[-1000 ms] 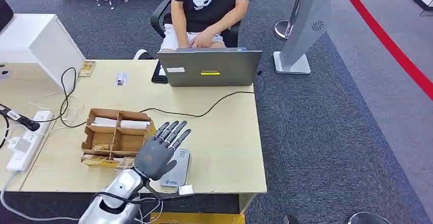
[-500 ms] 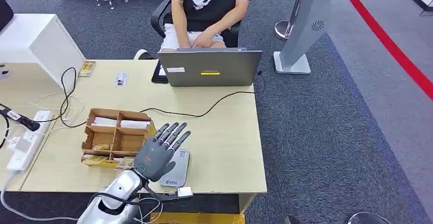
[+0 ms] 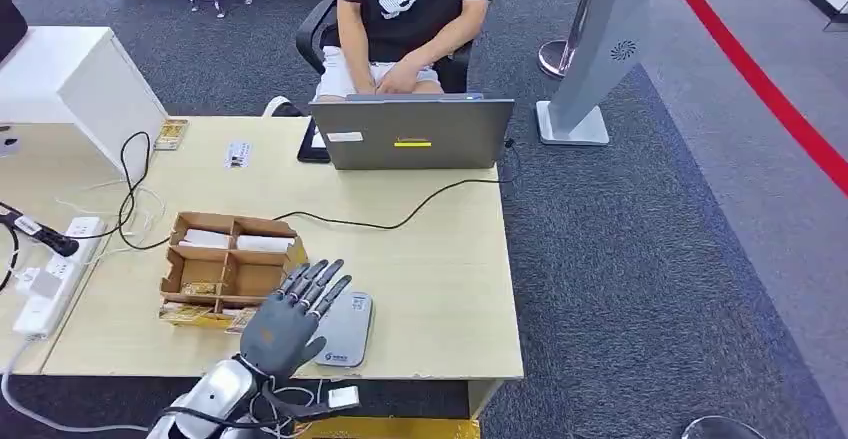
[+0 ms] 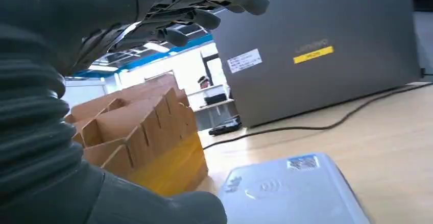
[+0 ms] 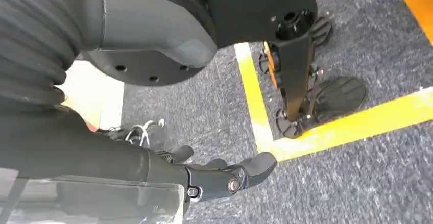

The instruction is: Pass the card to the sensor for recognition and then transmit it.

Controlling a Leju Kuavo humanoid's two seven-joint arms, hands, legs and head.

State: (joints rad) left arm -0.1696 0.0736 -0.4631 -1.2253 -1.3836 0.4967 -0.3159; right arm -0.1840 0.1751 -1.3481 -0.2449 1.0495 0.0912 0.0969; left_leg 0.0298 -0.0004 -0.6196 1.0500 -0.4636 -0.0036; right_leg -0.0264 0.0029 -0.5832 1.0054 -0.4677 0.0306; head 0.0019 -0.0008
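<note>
The grey card sensor [image 3: 347, 327] lies flat near the table's front edge, and the left wrist view shows it close by as a pale blue-grey pad [image 4: 293, 189]. My left hand [image 3: 283, 326] hovers just left of it over the table edge, fingers spread and holding nothing; its fingers [image 4: 204, 2] stretch above the sensor. A cardboard tray [image 3: 226, 267] with compartments stands left of the sensor and holds white cards [image 3: 262, 243] and gold cards [image 3: 201, 287]. More gold cards [image 3: 186, 313] lie at its front. My right hand [image 5: 224, 177] hangs above the carpet, empty, fingers loosely apart.
A grey laptop [image 3: 412, 134] stands at the table's far edge with a person seated behind it. A black cable [image 3: 400, 222] runs across the table from the laptop. A power strip [image 3: 50, 277] and wires lie at the left. Carpet lies to the right.
My left hand has drawn back toward the table's front edge and to the left, uncovering more of the sensor. Nothing on the table has moved.
</note>
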